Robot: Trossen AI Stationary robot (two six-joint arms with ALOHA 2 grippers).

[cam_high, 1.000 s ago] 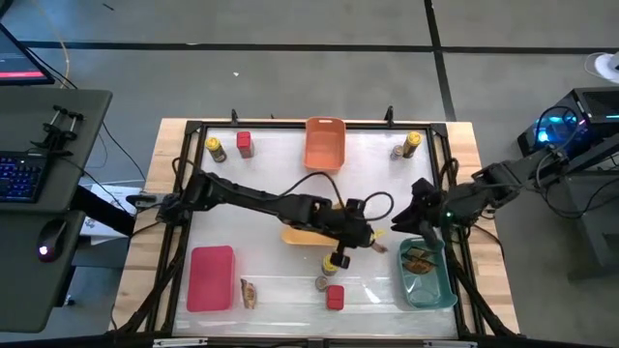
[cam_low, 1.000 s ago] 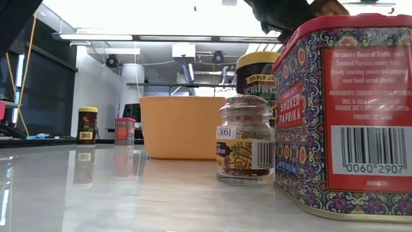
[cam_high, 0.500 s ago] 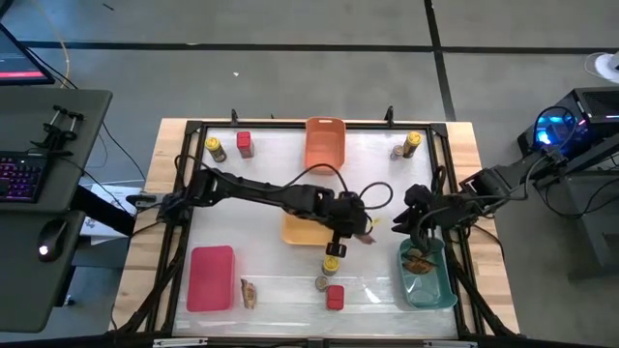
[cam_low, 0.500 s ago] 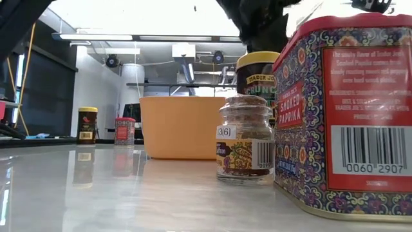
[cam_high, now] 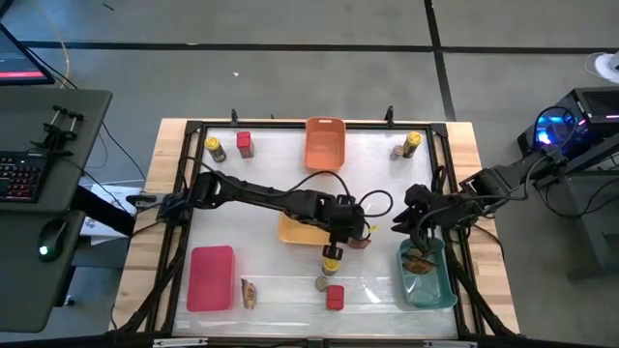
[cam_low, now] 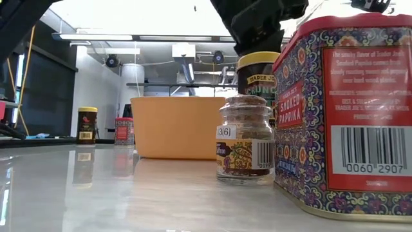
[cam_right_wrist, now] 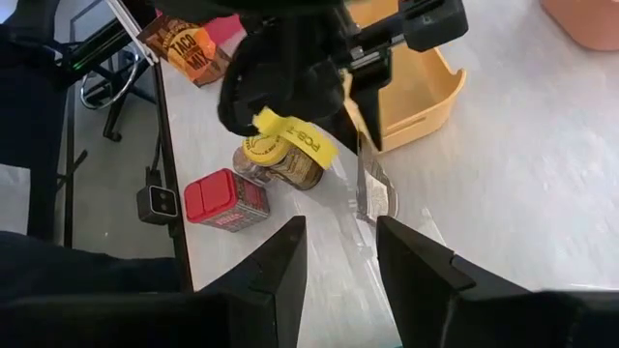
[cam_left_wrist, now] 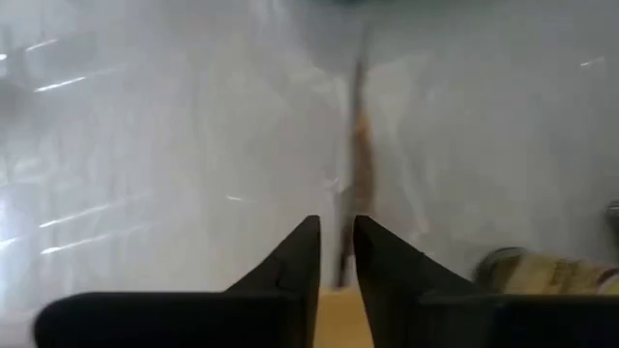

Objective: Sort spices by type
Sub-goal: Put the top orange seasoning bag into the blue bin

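Observation:
My left gripper (cam_high: 354, 234) hangs over the table's middle, beside the yellow bin (cam_high: 293, 228), opening around a flat brownish packet (cam_right_wrist: 373, 189). A yellow-lidded jar (cam_high: 332, 256) stands just near of it. A short grey-brown jar (cam_high: 320, 283) and a red tin (cam_high: 335, 297) stand closer to the near edge, and both fill the low view, the jar (cam_low: 244, 138) and the tin (cam_low: 347, 109). My right gripper (cam_high: 410, 224) is open above the far end of the teal bin (cam_high: 437, 288), which holds packets (cam_high: 419, 261). My left gripper is parting its fingers around the packet's upper edge (cam_right_wrist: 363, 147), coming from above and pointing down. The packet hangs upright below the fingers and shows edge-on in the left wrist view (cam_left_wrist: 360, 164). I cannot tell whether its lower end (cam_right_wrist: 377, 208) touches the table.
An orange bin (cam_high: 325, 143) sits at the far edge and a red bin (cam_high: 213, 278) near left, with another packet (cam_high: 249, 293) beside it. A yellow-lidded jar (cam_high: 215, 149) and red tin (cam_high: 244, 144) stand far left, and another jar (cam_high: 411, 145) far right.
My left gripper carried the packet a short way toward the table's left, now over the yellow-lidded jar. The yellow bin slid slightly left. My right gripper came down and toward the near edge over the teal bin, then kept still.

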